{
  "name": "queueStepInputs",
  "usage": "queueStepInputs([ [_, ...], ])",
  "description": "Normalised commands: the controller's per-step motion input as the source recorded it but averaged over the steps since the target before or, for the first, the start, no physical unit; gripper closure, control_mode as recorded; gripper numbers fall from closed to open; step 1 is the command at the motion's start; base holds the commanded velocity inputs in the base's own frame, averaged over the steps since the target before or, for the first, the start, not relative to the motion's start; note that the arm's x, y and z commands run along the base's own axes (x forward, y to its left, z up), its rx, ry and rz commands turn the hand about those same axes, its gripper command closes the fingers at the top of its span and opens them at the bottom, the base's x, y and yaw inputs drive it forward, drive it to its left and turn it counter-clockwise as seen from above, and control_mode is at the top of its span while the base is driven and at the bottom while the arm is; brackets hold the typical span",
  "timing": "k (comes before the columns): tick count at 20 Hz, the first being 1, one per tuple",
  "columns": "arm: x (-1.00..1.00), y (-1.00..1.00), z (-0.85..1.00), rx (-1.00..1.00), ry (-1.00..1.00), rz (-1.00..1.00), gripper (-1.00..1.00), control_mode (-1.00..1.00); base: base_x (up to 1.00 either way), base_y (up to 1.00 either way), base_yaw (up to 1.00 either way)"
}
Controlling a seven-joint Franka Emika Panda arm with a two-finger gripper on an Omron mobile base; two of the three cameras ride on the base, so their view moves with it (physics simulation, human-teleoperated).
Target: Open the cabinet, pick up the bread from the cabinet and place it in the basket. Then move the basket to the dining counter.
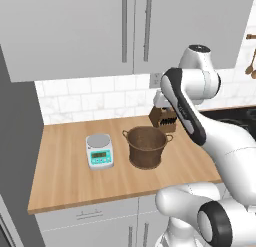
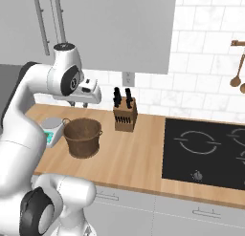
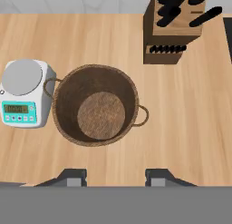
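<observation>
While the claw (image 3: 116,177) hovers open, the basket (image 3: 95,105) below looks empty.

White Franka arm (image 1: 210,136), dark joints.
Links smooth, rounded, glossy white; black band along forearm, dark grey ring at base joint. Round cap w/ dark disc at elbow. Finger tips (image 3: 74,177) small, dark grey.

Base views flank; hand view overlooks basket (image 3: 95,105).

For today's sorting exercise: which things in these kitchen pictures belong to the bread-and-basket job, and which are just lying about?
Job: cabinet, doors shut; basket, holding nothing; tool, open above it.
Lying about: scale; knife block; hob; hanging spoons.
</observation>
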Motion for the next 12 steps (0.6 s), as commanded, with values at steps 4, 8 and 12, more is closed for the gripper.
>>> queueStepInputs([
  [4, -0.49, 0.0, 0.02, 0.0, -0.15, 0.0, -1.0, -1.0, 0.0, 0.0, 0.0],
  [8, -0.98, 0.03, 0.36, 0.0, -0.36, 0.0, -1.0, -1.0, 0.0, 0.0, 0.0],
  [12, -0.55, 0.49, 0.52, 0.0, -0.44, 0.0, -1.0, -1.0, 0.0, 0.0, 0.0],
])
